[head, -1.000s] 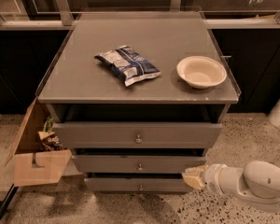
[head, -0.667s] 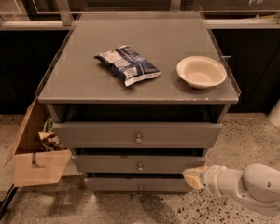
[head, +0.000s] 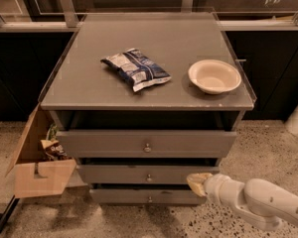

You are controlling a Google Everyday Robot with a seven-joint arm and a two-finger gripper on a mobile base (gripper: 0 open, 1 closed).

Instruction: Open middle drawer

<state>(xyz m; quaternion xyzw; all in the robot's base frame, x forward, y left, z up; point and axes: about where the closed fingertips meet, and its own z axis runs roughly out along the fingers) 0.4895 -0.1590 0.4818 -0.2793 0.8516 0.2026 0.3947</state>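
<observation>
Snack bag (head: 136, 69): blue and white, flat on the counter (head: 84, 90); print unreadable.
Bowl (head: 214, 76): cream, upright, right of the bag, inside bare.
Cardboard box (head: 37, 175): on the floor at left, snack packets inside.
Middle drawer (head: 114, 174): second of three grey fronts.
End effector (head: 198, 182): at that drawer's right end; grip state cannot be told.

Recorded middle drawer (head: 114, 174) as flat grey, with small silvery knob (head: 149, 178) at centre. Logged end effector (head: 198, 182) as pale yellowish tan, at right end of that drawer's front; arm (head: 256, 203) behind it white. Noted grey counter (head: 188, 38), dark blue-and-white printed snack bag (head: 135, 68), cream bowl (head: 214, 76). Saw brown cardboard box (head: 37, 177) at left. Found floor (head: 268, 143) beige, speckled dark.
</observation>
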